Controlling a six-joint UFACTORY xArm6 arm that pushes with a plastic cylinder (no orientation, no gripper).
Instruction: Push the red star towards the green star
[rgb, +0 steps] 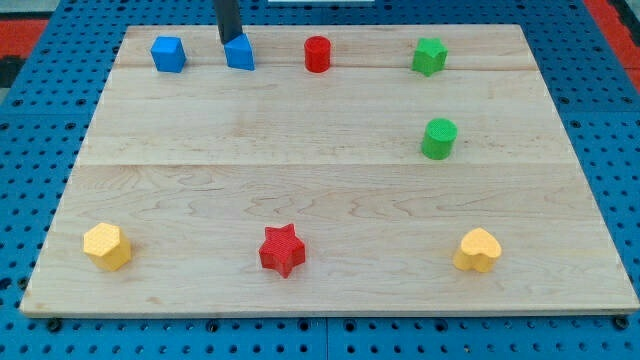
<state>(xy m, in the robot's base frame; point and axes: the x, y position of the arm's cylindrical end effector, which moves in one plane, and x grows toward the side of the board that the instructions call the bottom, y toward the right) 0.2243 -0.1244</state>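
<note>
Camera view: the red star (282, 250) lies flat near the board's (300, 190) bottom edge, centre-left, one point aimed toward the far edge, with no long axis to speak of. Well apart at far right sits the green star (429, 56), a green cylinder (438, 138) below it. The rod's tip (227, 42), which has no claw, touches the right-hand one of the two blue blocks.

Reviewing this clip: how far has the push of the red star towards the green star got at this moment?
Done: nothing visible. The red star sits near the view's bottom centre, far from the green star at the top right. In hand: my tip is at the view's top, right against the blue block, well away from the red star. Left: reaching the red star and the whole push up and rightward.
</note>
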